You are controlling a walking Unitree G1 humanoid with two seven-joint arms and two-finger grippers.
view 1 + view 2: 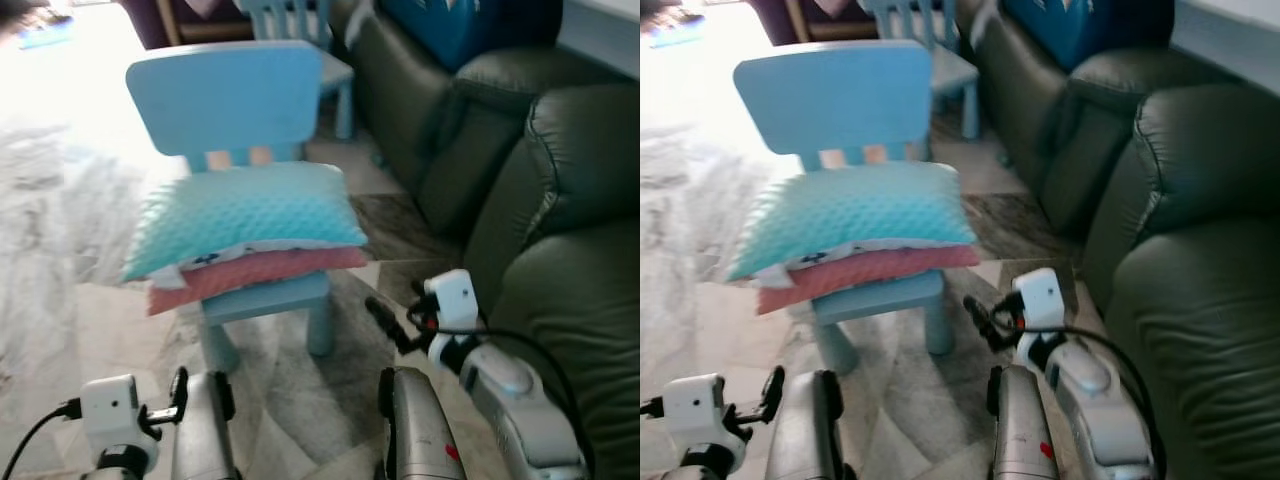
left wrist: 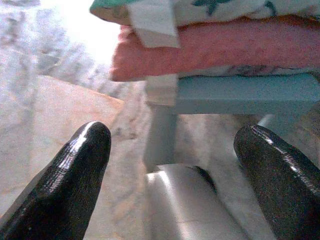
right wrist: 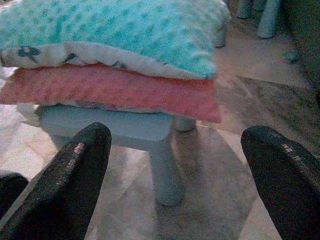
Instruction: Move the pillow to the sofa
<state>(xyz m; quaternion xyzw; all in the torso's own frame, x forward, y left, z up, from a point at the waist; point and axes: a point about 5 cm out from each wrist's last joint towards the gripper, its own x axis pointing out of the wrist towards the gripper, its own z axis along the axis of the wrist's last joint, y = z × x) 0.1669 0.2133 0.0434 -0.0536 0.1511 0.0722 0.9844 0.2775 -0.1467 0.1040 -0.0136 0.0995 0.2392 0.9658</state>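
Two pillows lie stacked on the seat of a small blue chair (image 1: 225, 95) in the middle of the floor: a teal pillow (image 1: 245, 215) on top and a pink pillow (image 1: 250, 273) under it. Both overhang the seat on the left and right, so their long axis runs left to right across the robot's front. The dark green sofa (image 1: 560, 210) fills the right side of the room, its near seat just right of the chair and well within a turn of the body.

The right claw (image 1: 390, 322) hangs low, at about seat height, just right of the chair's near right leg, and points left and away, toward the right ends of the pillows. Its wrist view looks up along two widely spread black fingers (image 3: 75, 170) at the corner of the stack, with a clear gap of floor between; it holds nothing. The left claw (image 1: 180, 392) sits lower and nearer the robot, below the left ends of the pillows, fingers (image 2: 70, 170) also spread wide and empty, with the chair's leg and seat edge straight ahead and above.

So the stack lies ahead of and above both claws, its two ends roughly lined up with the two arms. The right one looks closer. I judge that the grasp has not begun, and both arms would need to rise to pillow level first.
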